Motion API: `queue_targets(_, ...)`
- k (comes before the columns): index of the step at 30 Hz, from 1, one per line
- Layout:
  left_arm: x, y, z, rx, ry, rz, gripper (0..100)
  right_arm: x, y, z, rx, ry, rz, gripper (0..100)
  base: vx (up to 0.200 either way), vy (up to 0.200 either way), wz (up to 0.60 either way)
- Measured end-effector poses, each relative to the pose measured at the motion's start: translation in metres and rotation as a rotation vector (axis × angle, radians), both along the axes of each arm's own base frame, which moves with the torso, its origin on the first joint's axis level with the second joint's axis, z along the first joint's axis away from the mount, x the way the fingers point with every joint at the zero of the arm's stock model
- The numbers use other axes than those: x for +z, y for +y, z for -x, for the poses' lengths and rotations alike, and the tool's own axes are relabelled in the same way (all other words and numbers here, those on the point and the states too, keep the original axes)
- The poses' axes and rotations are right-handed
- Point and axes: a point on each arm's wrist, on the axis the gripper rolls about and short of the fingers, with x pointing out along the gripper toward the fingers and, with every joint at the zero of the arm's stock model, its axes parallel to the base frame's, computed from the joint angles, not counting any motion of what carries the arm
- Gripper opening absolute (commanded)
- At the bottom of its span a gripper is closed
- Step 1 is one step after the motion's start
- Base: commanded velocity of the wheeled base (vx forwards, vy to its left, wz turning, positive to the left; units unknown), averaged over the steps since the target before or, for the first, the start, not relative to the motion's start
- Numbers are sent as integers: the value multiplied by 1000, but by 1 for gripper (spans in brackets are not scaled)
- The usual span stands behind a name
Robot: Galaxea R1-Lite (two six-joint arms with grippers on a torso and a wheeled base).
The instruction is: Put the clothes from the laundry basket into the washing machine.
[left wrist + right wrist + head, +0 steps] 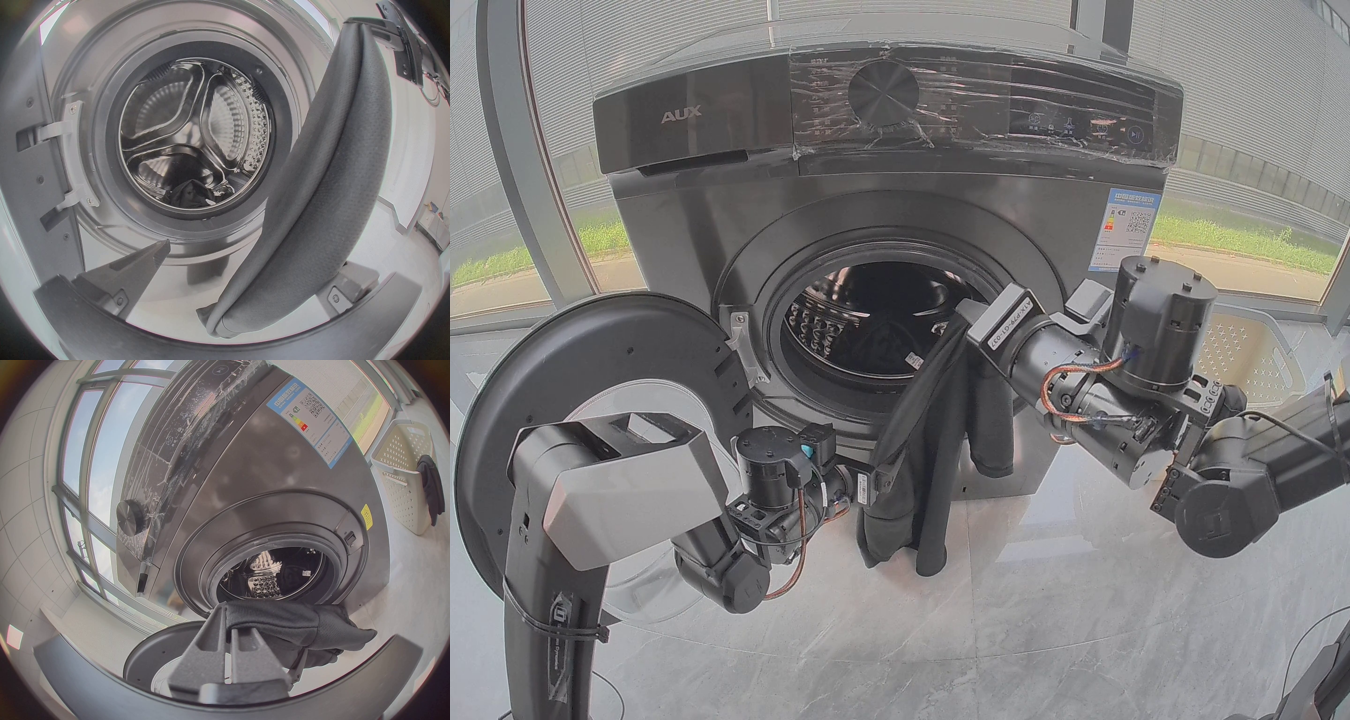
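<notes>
R gripper [968, 314] is clamped on a dark garment [937, 441]. R wrist cam shows both fingers pinched tight on the fabric edge. It's holding it up right at the rim of the drum opening, R side, so the garment isn't inside yet. Most of it hangs down the front of the washing machine [684, 234], w/ the bottom end close to the floor.

L gripper [870, 480] is lower down, at the hanging part's L edge, fingers spread wide. On L wrist cam the cloth runs through the gap, close to one finger and well off the other [140, 262]. No grip from what I see.

Door [562, 375] is swung fully open to the L. Drum [187, 126] has a dark clothing lump [192, 193] at the bottom.

Laundry basket [403, 482], white w/ perforated walls, sits on the floor beside the machine's R side, behind the R arm. Another dark piece [432, 486] is draped over its rim.
</notes>
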Motion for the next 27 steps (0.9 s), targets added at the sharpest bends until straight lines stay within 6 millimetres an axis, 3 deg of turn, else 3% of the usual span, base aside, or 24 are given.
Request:
queue_targets(6,1,-4,3,-27,-3,1,100,-1,1,1,5,3,2,0,0,0,0)
queue_targets(7,1,-4,3,-29,-3,1,0,-1,1,1,4,3,2,0,0,0,0)
queue_targets(18,9,0,5,-23,-40,22,0,-5,-4,0,-8,14,11,0,0,0,0)
queue_targets(27,47,15,33,-49,-97,65,0,-8,-24,5,-30,33,35,0,0,0,0)
